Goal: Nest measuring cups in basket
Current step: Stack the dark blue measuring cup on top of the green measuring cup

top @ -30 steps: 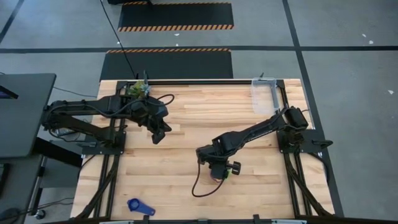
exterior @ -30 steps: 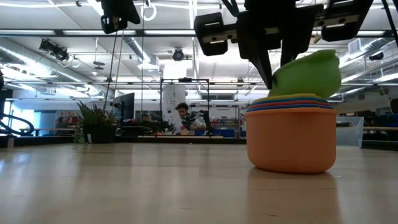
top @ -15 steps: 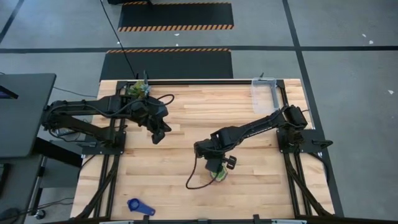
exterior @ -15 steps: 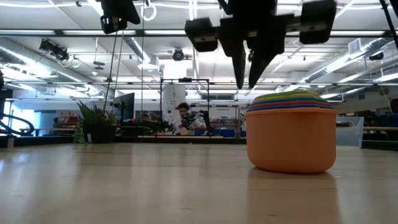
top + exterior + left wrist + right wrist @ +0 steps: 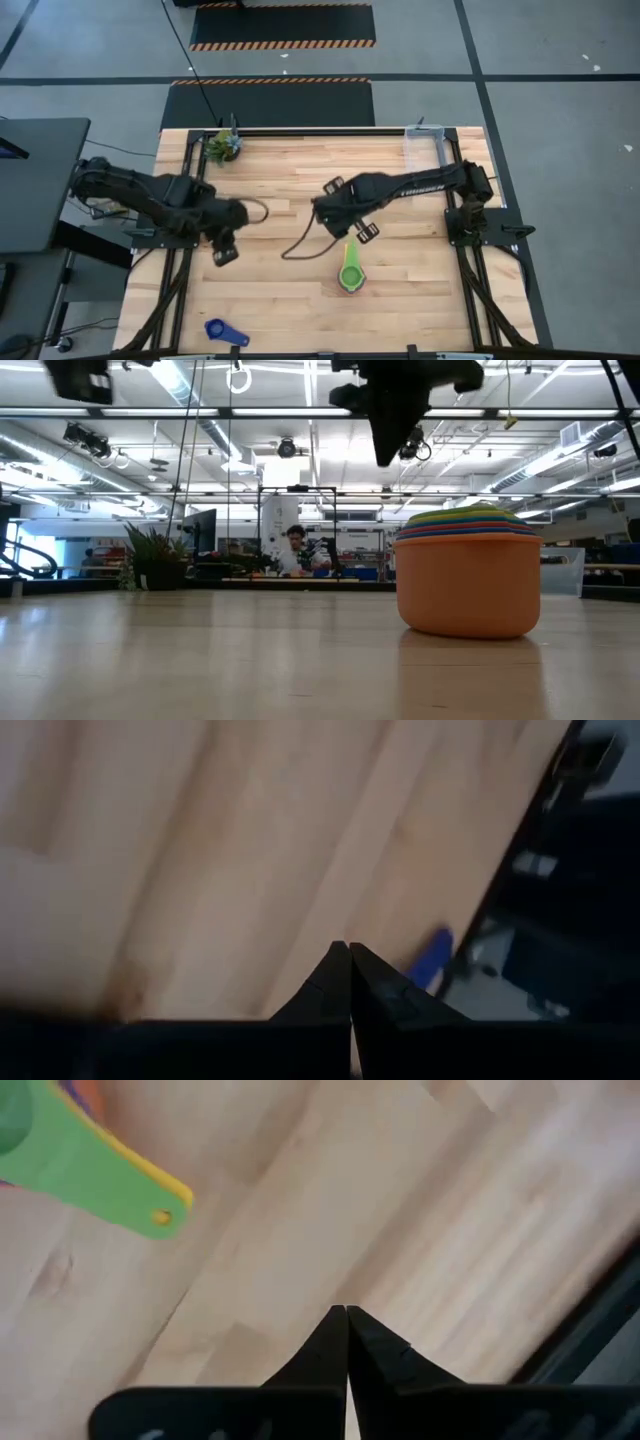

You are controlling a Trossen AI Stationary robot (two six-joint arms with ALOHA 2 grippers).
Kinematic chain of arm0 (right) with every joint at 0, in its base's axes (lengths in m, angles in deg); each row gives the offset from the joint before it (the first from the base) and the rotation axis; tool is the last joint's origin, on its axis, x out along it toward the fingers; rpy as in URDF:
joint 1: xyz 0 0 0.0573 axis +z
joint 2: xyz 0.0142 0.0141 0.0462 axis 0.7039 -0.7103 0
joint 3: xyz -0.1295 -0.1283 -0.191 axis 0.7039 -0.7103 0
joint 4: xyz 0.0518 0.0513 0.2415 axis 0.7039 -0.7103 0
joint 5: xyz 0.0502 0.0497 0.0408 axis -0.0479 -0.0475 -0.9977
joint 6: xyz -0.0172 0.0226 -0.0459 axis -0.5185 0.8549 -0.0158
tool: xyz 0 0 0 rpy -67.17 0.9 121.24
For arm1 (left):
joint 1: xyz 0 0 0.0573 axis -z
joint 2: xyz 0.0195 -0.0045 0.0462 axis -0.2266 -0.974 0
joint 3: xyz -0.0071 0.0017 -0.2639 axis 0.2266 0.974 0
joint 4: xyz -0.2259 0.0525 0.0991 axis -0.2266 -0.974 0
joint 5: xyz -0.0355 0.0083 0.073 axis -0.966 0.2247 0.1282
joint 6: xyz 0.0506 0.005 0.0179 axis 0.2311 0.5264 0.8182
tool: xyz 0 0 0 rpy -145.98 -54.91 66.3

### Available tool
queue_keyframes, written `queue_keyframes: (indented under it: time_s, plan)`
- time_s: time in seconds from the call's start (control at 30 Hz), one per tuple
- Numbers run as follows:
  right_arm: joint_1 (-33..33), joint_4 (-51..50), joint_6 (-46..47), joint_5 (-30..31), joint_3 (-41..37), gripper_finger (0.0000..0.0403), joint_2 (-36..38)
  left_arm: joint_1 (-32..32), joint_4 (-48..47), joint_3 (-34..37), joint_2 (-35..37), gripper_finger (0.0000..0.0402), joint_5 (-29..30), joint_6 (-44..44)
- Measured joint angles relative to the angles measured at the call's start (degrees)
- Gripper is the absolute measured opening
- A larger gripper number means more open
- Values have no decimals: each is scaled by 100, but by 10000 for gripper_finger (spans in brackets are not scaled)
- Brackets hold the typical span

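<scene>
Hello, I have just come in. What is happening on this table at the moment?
A two-armed robot is nesting measuring cups. A stack of cups, green on top and orange outermost, stands on the wooden table, held by nothing. The right pincer is shut and empty beside the stack. The left pincer, also shut and empty, is above the table's left part. One blue cup lies apart near the front edge. The clear basket sits at the far right corner.

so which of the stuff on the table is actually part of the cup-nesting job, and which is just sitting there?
Part of the job:
- stack of nested cups, green one on top
- lone blue cup at the table's front edge
- clear basket at the back right corner, nothing in it

Just there:
- small potted plant at the back left corner
</scene>
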State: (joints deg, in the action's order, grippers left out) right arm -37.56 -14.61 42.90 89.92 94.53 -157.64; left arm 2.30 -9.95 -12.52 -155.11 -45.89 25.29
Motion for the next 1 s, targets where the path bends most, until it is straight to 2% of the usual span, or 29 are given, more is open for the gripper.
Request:
queue_keyframes:
  time_s: [0.17, 0.33, 0.67, 0.87, 1.0]
  plan:
    - [-180, -621, 565, -2, 623, 4, 0, 831, -70, 0, 1, 2, -17, -900]
    - [-289, -835, 817, 30, 1130, 6, 0, 1552, -70, 0, -11, 7, 358, -1609]
    - [-328, -984, 749, 17, 1448, 6, -2, 2612, -84, 22, -313, 83, 303, -3279]
    - [-326, -1107, 738, 35, 1447, 6, 6, 3122, 84, 22, -919, 119, 401, -3379]
    - [-326, -1098, 730, -3, 1450, 4, 130, 3372, 374, 22, -1453, 123, 420, -3074]
